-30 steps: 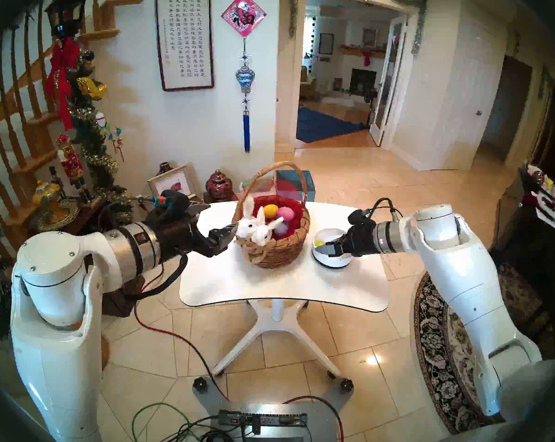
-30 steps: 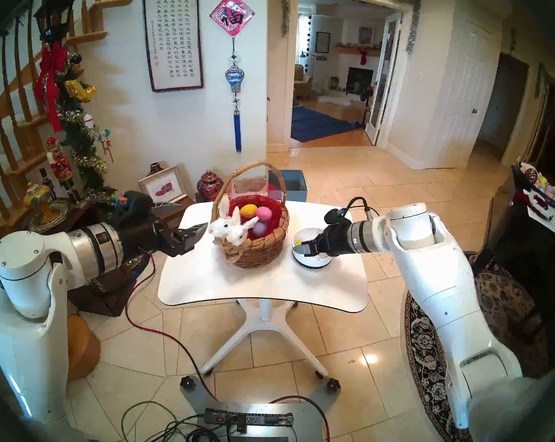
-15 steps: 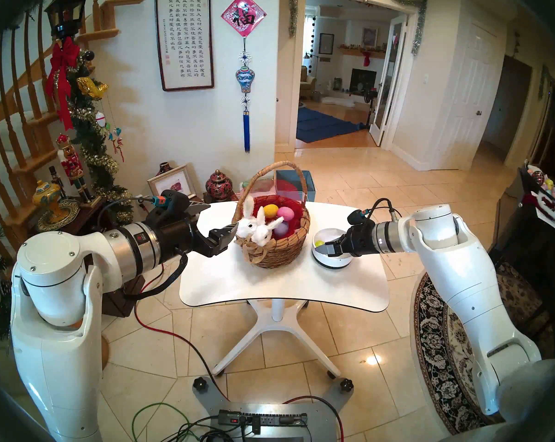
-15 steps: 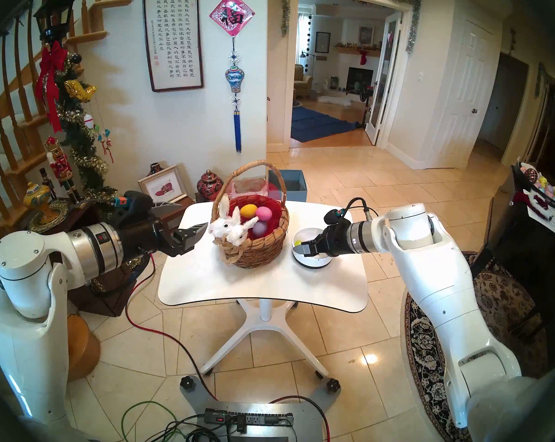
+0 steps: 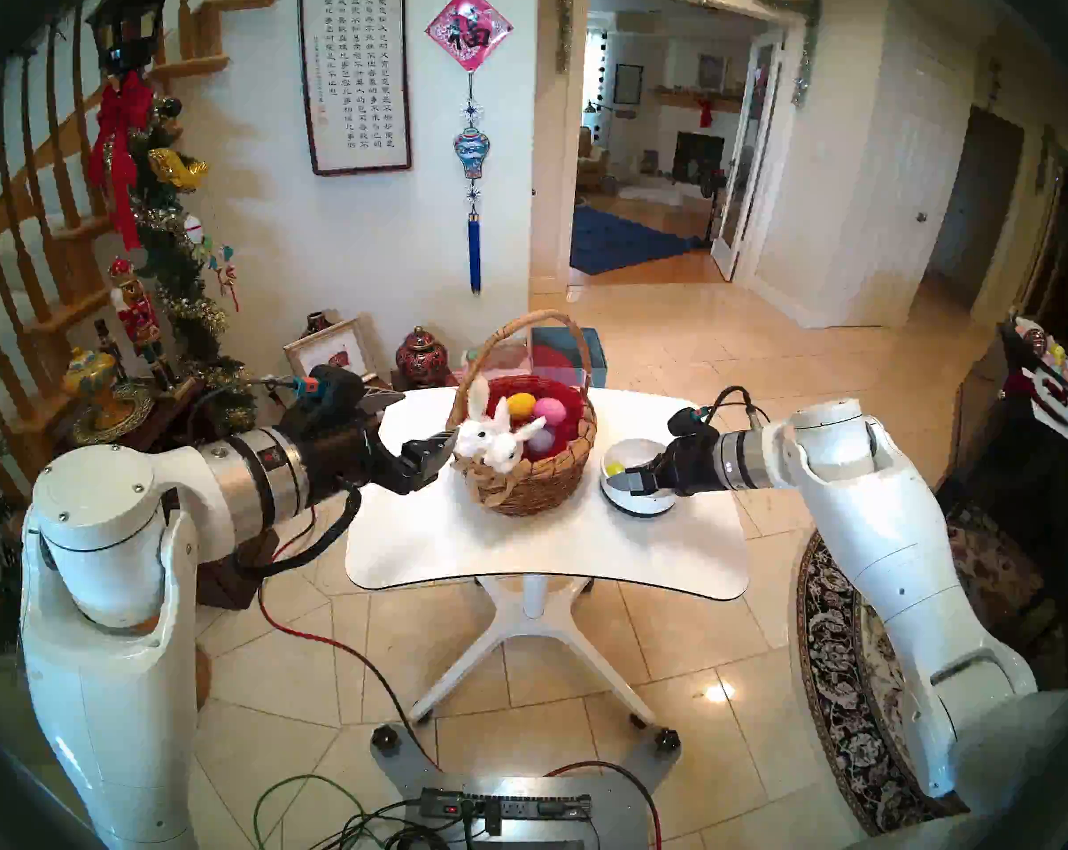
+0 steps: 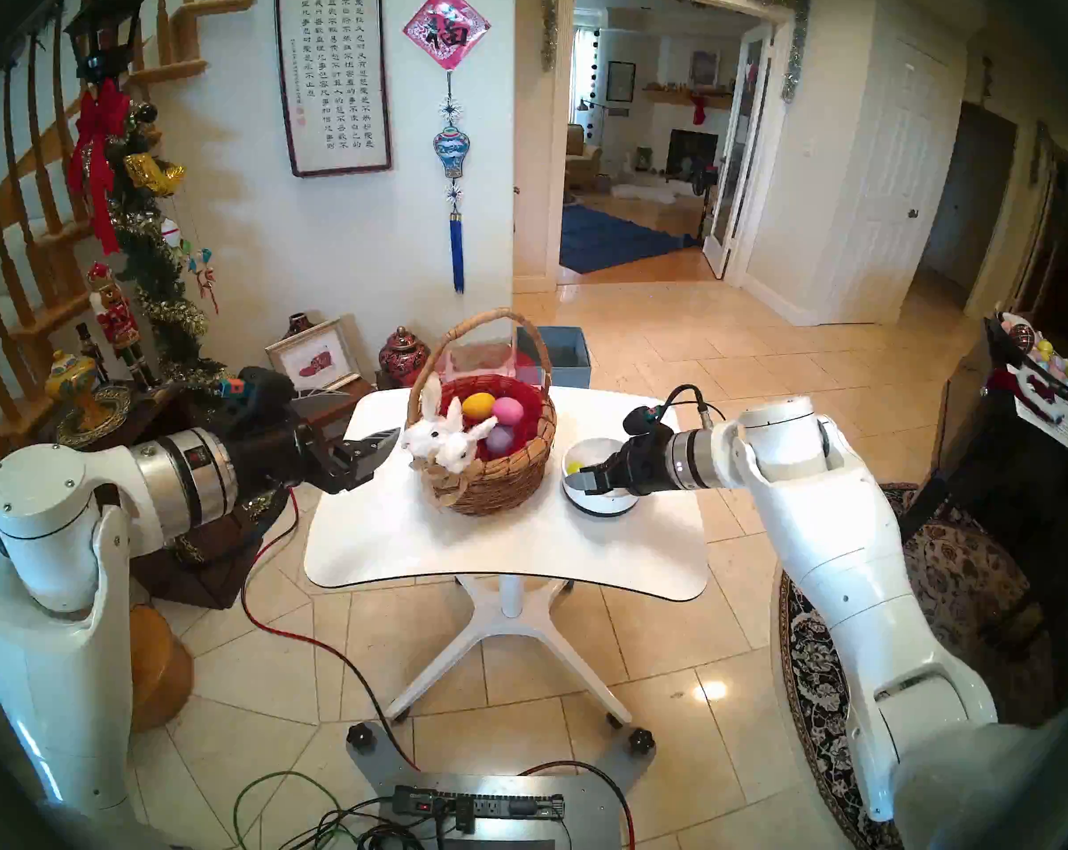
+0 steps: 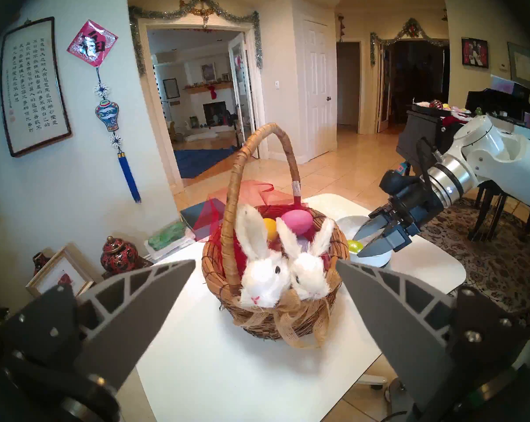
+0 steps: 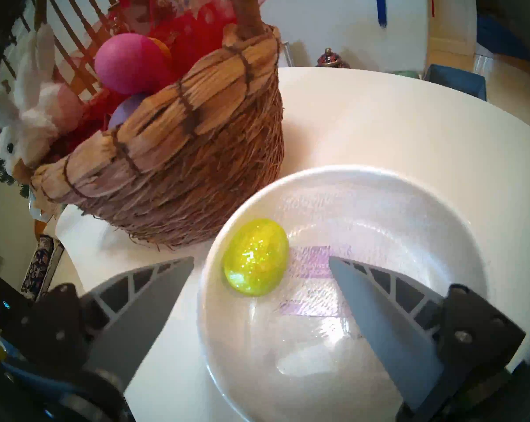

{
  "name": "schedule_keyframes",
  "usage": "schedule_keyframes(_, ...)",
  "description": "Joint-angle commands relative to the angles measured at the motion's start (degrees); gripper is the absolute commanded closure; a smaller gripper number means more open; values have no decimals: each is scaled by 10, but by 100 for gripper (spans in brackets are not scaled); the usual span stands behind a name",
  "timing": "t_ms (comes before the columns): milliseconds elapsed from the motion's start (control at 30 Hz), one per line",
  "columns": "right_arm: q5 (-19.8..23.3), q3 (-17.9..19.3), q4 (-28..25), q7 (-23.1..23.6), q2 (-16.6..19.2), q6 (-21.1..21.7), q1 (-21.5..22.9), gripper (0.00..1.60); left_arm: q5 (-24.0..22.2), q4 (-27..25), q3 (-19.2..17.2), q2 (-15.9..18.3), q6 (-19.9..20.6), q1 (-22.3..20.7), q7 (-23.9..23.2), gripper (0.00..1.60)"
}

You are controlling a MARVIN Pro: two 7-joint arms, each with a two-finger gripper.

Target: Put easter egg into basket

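While our right gripper (image 8: 260, 261) hangs over the white bowl (image 8: 410, 199), its two fingers stand wide apart with nothing between them. One finger (image 8: 154, 293) is outside the bowl's rim, on the basket side; the other (image 8: 376, 318) is over the bowl's inside. Just ahead of the gap between the fingertips lies the glittery yellow-green egg (image 8: 256, 257), resting on the bowl's floor against the wall nearest the basket. We are not touching it.

Beyond the egg, further ahead of this gripper and to its left, stands the wicker basket (image 8: 178, 156) on the white table (image 5: 544, 554); whether it touches the bowl we cannot tell. Inside its red lining we see a pink egg (image 8: 130, 62), a purple egg (image 8: 126, 112) and a yellow-orange egg (image 5: 520, 405), and two white plush bunnies (image 7: 282, 269) lean over the rim on the far side from our right gripper.

Our left gripper (image 7: 265, 264) is held level in front of those bunnies, released as well, fingers spread and clear of the basket. From it, the basket is straight ahead and the bowl with the egg lies behind it to the right.
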Motion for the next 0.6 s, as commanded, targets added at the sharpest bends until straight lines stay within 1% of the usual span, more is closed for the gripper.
schedule_keyframes(0, 3, 6, -3, -2, -6, -5, 14, 18, 0, -3, 1, 0, 1, -5, 0, 0)
schedule_keyframes(267, 2, 8, -3, -3, -7, -6, 14, 22, 1, -3, 1, -1, 1, -5, -1, 0)
schedule_keyframes(567, -1, 8, -1, -3, -3, -5, 12, 21, 2, -3, 1, -2, 1, -5, -3, 0)
